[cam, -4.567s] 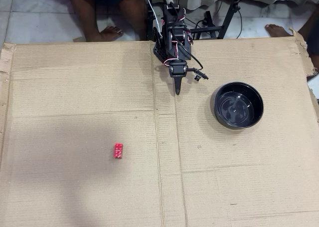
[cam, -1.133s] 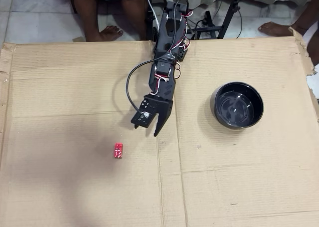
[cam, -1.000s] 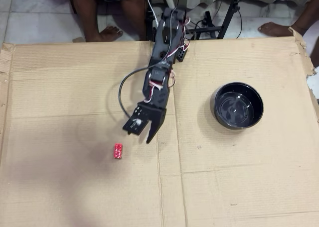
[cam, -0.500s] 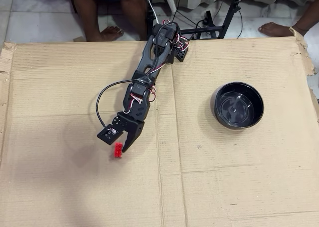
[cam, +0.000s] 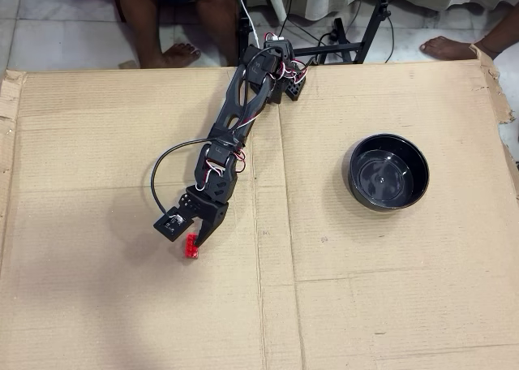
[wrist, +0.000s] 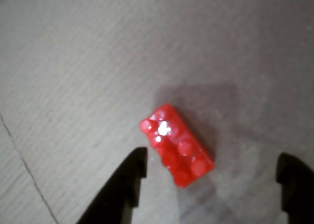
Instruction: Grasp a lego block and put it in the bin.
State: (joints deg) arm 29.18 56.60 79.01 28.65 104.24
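Gripper (wrist: 211, 167): spread wide, holding nothing; in the wrist view two dark fingertips at the bottom edge, one on the left and one at the far right, with a broad gap between them.
Gripper from above (cam: 193, 242): at the end of the outstretched arm, down low over the cardboard, tips right at the brick.
Lego block (wrist: 177, 145): bright red, studs up, flat on the cardboard; sits inside the gap, much nearer the left fingertip, just apart from it, and turned at a slant to the fingers.
Lego block from above (cam: 192, 250): partly hidden under the gripper tips, left of the centre crease in the sheet.
Bin (cam: 388, 172): glossy black round bowl, upright on the right half of the cardboard, well apart from block and gripper; nothing seen inside but reflections.
Arm (cam: 235, 126): stretched diagonally from its base at the top edge down to the left, with a black cable looping out beside the wrist.
Cardboard (cam: 365, 289): brown corrugated sheet covering the table top, creased, torn at the right edge.
Bystanders: bare feet (cam: 172, 55) on the tiles beyond the top edge.
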